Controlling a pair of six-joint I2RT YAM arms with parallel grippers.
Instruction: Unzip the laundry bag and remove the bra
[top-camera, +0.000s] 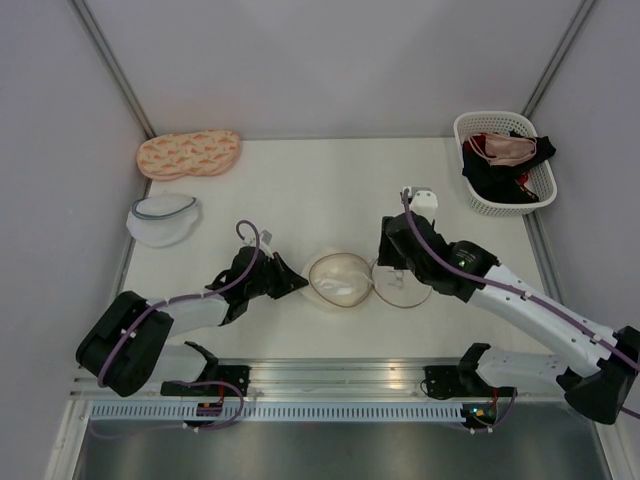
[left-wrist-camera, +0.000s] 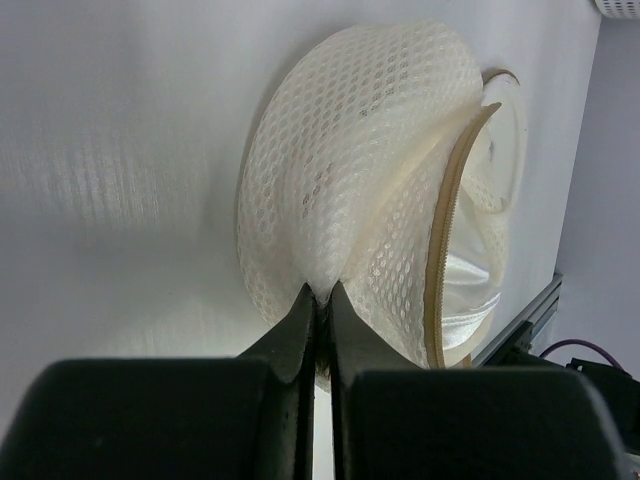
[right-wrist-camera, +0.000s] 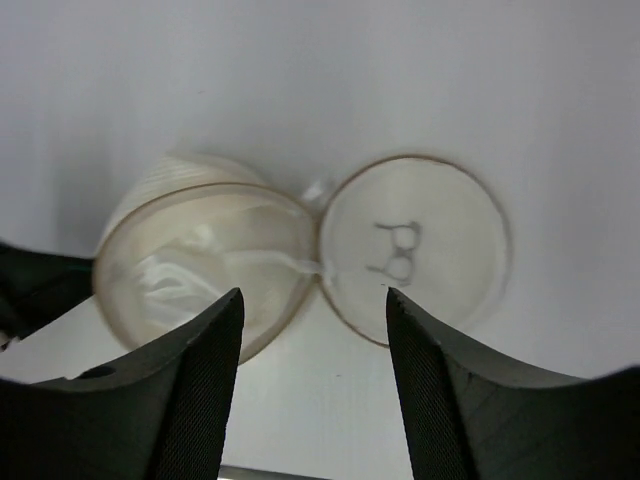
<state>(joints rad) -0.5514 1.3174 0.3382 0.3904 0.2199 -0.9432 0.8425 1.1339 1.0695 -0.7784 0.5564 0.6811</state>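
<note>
The cream mesh laundry bag (top-camera: 338, 280) lies in the middle of the table, unzipped. Its flat lid (top-camera: 402, 288) with the black bra symbol (right-wrist-camera: 395, 250) is folded open to the right. The white bra (right-wrist-camera: 185, 272) shows inside the domed half, and a thin white strap crosses the rim. My left gripper (left-wrist-camera: 320, 295) is shut on a fold of the bag's mesh (left-wrist-camera: 345, 190) at its left side. My right gripper (right-wrist-camera: 313, 300) is open and empty, hovering high above the bag.
A white basket (top-camera: 503, 163) with pink and black garments stands at the back right. A peach patterned pouch (top-camera: 188, 153) and a white mesh pouch with a grey-blue rim (top-camera: 163, 218) lie at the back left. The metal rail (top-camera: 330, 378) runs along the near edge.
</note>
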